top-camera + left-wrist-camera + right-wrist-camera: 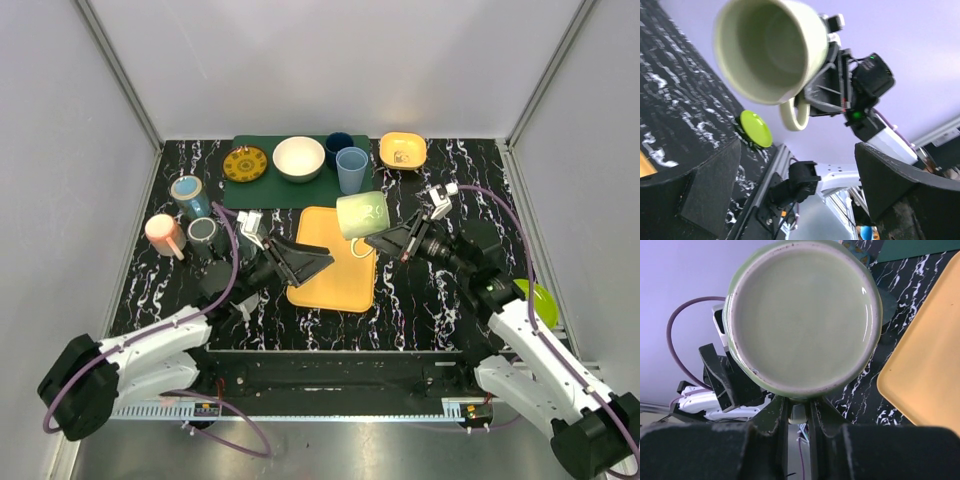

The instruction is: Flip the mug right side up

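Observation:
A light green mug (pixel 362 214) hangs in the air over the far edge of the yellow tray (pixel 330 285). It lies on its side with its opening toward the left arm. My right gripper (pixel 374 240) is shut on the mug's handle. In the right wrist view the mug's base (pixel 800 315) fills the frame above the shut gripper (pixel 796 415). My left gripper (pixel 318 262) is open and empty, high over the tray's left side, pointing at the mug. The left wrist view looks between that open gripper's (pixel 800 195) fingers into the mug's opening (pixel 765 50).
A green mat at the back holds a yellow patterned plate (pixel 245 164), a white bowl (pixel 298 158), a dark blue cup (pixel 338 147) and a light blue cup (pixel 351 170). A yellow bowl (pixel 403 151) sits back right. Three mugs (pixel 188 192) stand at the left. A green plate (pixel 540 300) lies at the right.

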